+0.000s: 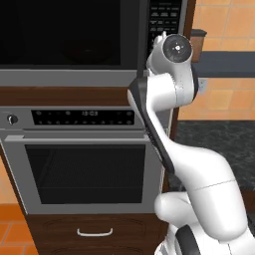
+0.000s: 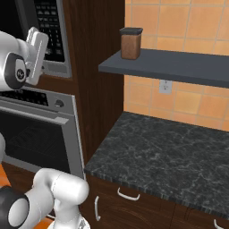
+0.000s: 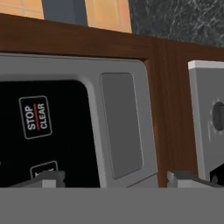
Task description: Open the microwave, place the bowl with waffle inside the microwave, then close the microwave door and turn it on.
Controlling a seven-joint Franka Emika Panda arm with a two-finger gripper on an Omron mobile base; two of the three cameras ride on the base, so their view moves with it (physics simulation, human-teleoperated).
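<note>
The microwave (image 1: 69, 77) is built in above the oven. Its door (image 1: 60, 32) of dark glass is shut flush with the steel frame. My arm reaches up to the black keypad panel (image 1: 165, 15) on its right side, and my hand (image 2: 38, 49) hovers just in front of that keypad (image 2: 49, 24). In the hand view my gripper (image 3: 116, 179) is open and holds nothing. One fingertip (image 3: 43, 178) lies over the keypad below the STOP CLEAR button (image 3: 35, 117); the other (image 3: 188, 178) is off by the wood trim. The bowl and the waffle are out of view.
A steel oven (image 1: 84, 169) with a bar handle and a control strip sits under the microwave, above a wooden drawer (image 1: 94, 231). To the right are a dark granite counter (image 2: 179, 152) and a grey shelf (image 2: 179, 65) carrying a brown canister (image 2: 130, 43).
</note>
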